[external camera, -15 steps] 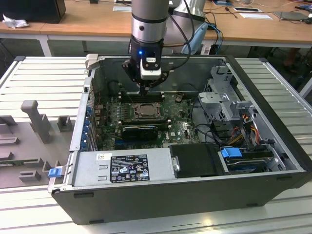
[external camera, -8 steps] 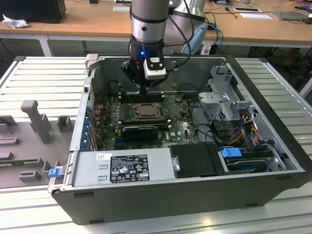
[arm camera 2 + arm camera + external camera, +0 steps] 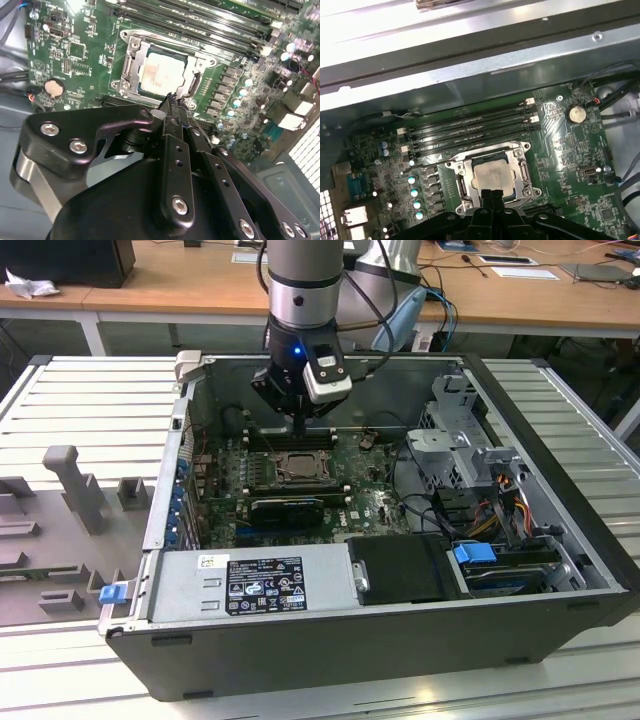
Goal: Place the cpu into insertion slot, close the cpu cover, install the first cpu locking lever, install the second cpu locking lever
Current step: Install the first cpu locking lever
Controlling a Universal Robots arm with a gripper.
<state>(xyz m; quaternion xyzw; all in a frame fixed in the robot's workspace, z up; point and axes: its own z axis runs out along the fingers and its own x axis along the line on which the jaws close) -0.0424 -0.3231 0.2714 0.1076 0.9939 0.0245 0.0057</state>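
The chip [image 3: 162, 75] is seated in the socket [image 3: 300, 468], on the near side of the memory slots [image 3: 470, 127] — the silver cover [image 3: 132, 57] is laid flat around it. The gripper [image 3: 173, 100] is held just above the socket — jaws closed, nothing gripped.

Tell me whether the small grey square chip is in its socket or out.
In: the flat grey-topped cpu lies level within the silver metal cover frame on the green motherboard, in the second wrist view.
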